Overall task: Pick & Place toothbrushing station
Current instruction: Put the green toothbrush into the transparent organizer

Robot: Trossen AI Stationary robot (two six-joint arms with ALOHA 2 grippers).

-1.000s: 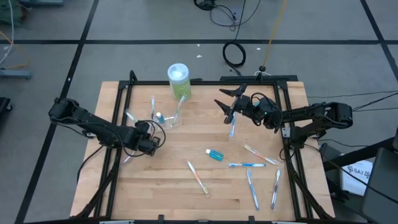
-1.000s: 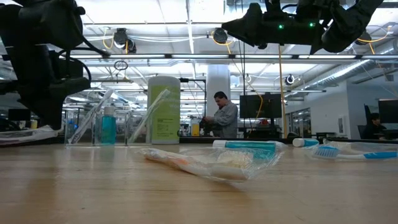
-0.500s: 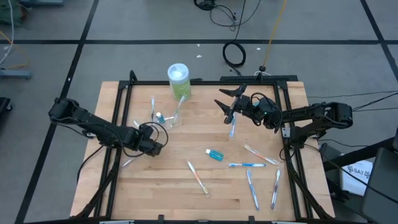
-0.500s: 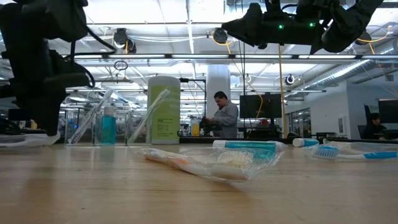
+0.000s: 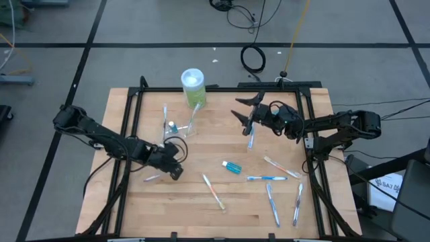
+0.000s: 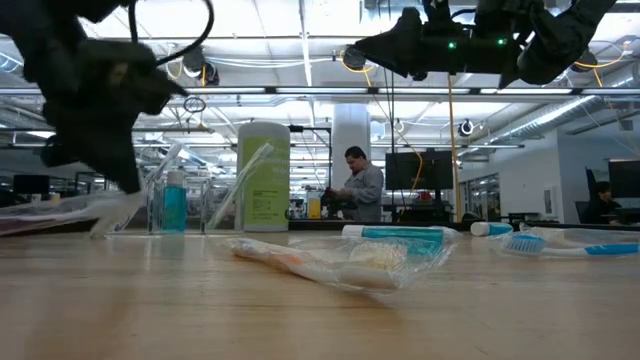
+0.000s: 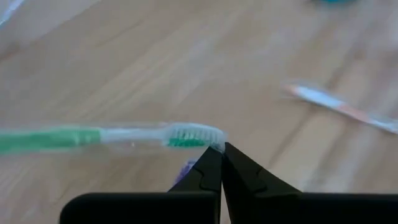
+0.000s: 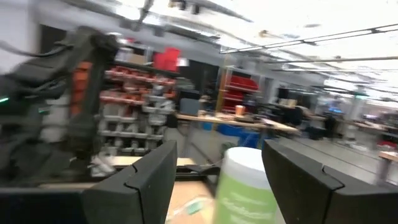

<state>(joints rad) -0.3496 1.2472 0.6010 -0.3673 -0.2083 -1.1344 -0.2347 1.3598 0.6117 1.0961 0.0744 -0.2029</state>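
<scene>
Nearest the low camera, an orange-and-white toothbrush in crinkled clear wrap (image 6: 318, 262) is lying flat on the wooden table (image 5: 195, 208), well on the near side of the small clear plastic cup (image 5: 183, 130).

Between it and the cup, the left gripper (image 5: 175, 169) is pinching its two dark fingers fully together on the wrapper of a slim green-handled toothbrush (image 7: 134, 137), right at the bristle end. The green-handled toothbrush is trailing out sideways from the fingertips. It is hanging clear of the wood.

This brush is looking very light and stiff, but its film sleeve is probably slippery and crushable. Held by one end, it is likely swinging and sagging. A grip across the middle of the handle would probably be steadier.

To the right of the cup, the right gripper (image 5: 243, 112) is hovering with its fingers spread wide and empty, above a blue-and-white toothbrush (image 5: 251, 139).

Just behind the cup, a tall green container with a white lid (image 5: 193, 86) is standing upright.

Only the left wrist view is showing the pinch point and the green handle; from above, that brush is reading as a pale sliver. The high and low views are showing a blue tube (image 6: 174, 203) standing inside the cup, and only the low view is showing a person (image 6: 358, 190) working far behind it.
</scene>
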